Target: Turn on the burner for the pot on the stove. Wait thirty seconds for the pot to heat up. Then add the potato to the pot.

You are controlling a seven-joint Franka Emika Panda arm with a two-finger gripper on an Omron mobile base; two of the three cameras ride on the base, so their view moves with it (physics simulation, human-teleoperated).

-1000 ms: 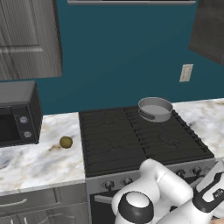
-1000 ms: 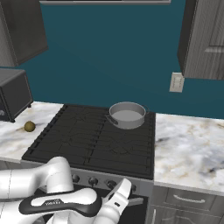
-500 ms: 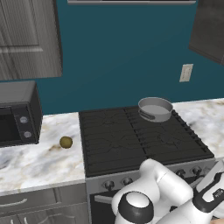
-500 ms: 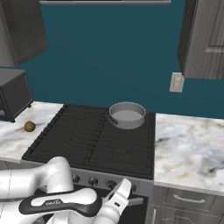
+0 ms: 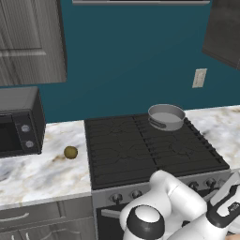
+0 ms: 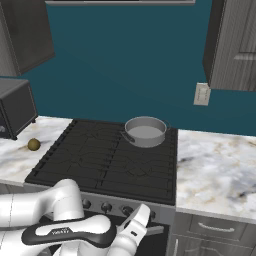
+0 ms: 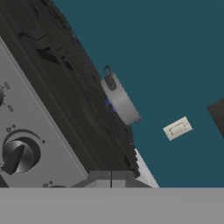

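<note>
1. because the pot (image 5: 166,116) already sits on the back right grate of the stove (image 5: 140,150), the step in hand is the burner, not the food; in the hand view a small blue glimmer shows beneath the pot (image 7: 120,99), perhaps flame, though too small to be sure.
2. while the arm is folded low in front of the range, the pincer (image 6: 141,216) hangs just before the grey knob panel, near the right-hand knobs, its jaws drawn fully together and holding nothing; a shut tip suits nudging a knob (image 7: 18,155) rather than grasping.
3. the potato (image 5: 71,152) lies on the marble desk (image 5: 42,168) left of the stove, between the range and the microwave (image 5: 18,122), well apart from the pot and the pincer, within reach for later.
4. judged from this, heating or waiting comes first; the potato move is not yet begun.
</note>
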